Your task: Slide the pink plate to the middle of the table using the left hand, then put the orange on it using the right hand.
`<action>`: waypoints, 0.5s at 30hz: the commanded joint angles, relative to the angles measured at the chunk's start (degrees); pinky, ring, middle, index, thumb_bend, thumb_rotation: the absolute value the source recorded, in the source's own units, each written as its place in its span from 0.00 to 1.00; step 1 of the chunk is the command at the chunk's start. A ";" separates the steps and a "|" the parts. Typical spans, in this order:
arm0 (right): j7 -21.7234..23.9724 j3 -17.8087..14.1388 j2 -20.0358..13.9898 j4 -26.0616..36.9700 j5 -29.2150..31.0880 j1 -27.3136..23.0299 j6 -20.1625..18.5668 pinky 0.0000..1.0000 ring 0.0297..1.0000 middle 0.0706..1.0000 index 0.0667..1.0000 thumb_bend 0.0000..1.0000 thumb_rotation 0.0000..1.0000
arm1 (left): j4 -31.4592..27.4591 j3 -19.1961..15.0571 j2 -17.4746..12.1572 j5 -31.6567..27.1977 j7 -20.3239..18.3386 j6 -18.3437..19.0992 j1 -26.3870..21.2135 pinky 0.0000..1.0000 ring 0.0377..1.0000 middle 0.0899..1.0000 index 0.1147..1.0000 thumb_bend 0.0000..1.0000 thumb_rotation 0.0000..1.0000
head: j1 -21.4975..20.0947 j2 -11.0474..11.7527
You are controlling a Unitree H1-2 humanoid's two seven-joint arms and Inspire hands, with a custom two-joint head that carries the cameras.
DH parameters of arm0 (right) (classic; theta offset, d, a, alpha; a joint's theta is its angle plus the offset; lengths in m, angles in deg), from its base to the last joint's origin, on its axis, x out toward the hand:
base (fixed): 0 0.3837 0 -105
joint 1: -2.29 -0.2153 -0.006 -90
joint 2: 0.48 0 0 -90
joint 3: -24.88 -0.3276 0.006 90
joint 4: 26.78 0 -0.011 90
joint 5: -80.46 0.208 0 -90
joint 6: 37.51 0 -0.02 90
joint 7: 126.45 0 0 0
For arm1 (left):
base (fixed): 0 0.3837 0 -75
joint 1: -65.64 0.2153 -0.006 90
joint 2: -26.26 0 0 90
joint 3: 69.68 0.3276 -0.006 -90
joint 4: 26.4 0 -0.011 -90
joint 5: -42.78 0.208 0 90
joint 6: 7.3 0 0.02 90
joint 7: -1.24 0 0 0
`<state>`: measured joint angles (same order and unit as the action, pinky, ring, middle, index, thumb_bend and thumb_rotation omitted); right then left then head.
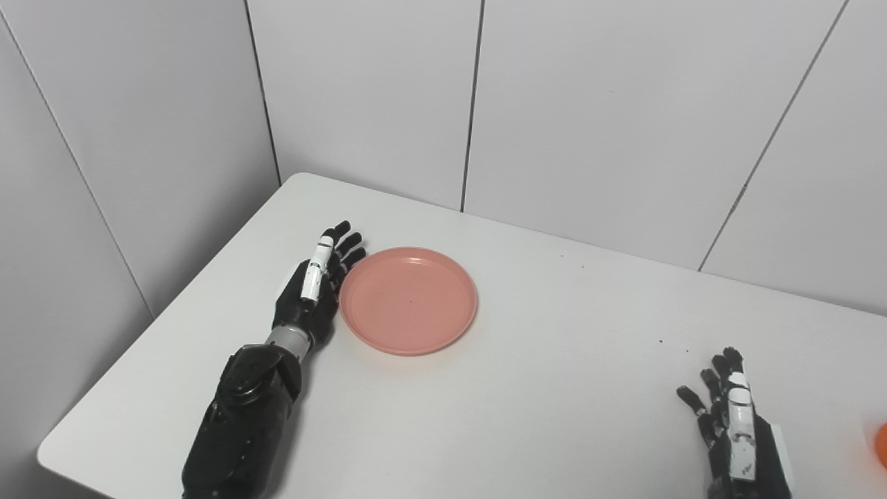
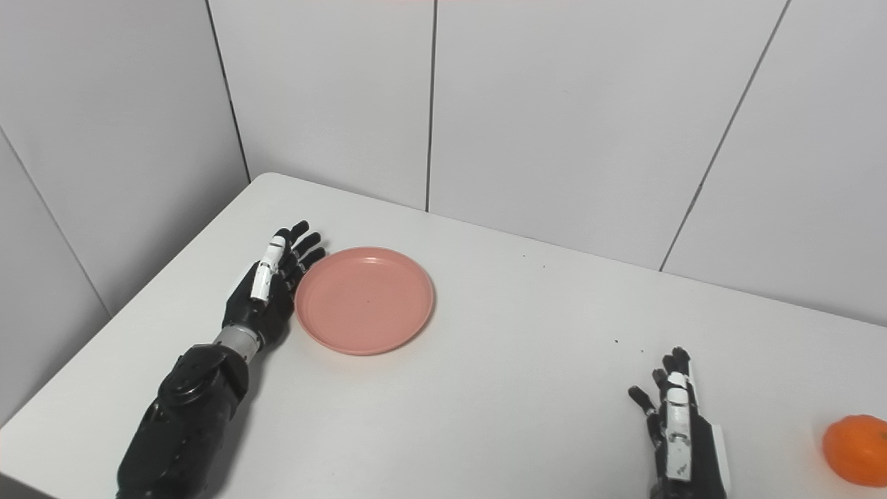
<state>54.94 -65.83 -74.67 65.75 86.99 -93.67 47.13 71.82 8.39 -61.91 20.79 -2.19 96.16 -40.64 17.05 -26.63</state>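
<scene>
The pink plate [image 1: 409, 299] lies on the white table [image 1: 554, 388], left of its middle. My left hand [image 1: 315, 287] is open with its fingers straight, set edge-on against the plate's left rim. My right hand [image 2: 675, 433] is open and empty near the front right of the table. The orange [image 2: 858, 449] sits on the table to the right of my right hand, apart from it; in the left eye view only its edge [image 1: 881, 443] shows at the frame border.
Grey wall panels [image 1: 596, 104] close the table at the back and left. A few small dark specks [image 1: 662, 342] lie on the table between the plate and my right hand.
</scene>
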 commanded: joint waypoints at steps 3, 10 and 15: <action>-0.19 -0.21 0.35 0.62 0.00 -0.07 0.21 1.00 0.99 1.00 1.00 0.21 1.00 | -1.22 1.88 1.42 0.56 -0.44 3.06 -1.91 0.96 0.95 0.95 0.93 0.36 1.00 | -0.08 -0.15; -0.21 -0.22 0.62 0.77 0.15 -0.07 0.07 1.00 0.99 1.00 1.00 0.20 1.00 | -1.12 2.36 2.48 1.75 0.24 3.52 -2.47 0.95 0.93 0.94 0.92 0.36 1.00 | -0.31 -0.27; -0.31 -0.19 0.83 0.86 -0.02 -0.06 -0.06 1.00 0.99 1.00 1.00 0.20 1.00 | -0.85 3.09 2.40 1.58 -1.14 2.74 -2.51 0.97 0.95 0.95 0.92 0.35 1.00 | -0.76 -0.43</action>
<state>54.80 -65.89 -74.05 65.77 87.02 -93.66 47.14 71.12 10.41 -59.81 22.01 -1.84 97.96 -41.86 16.35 -26.98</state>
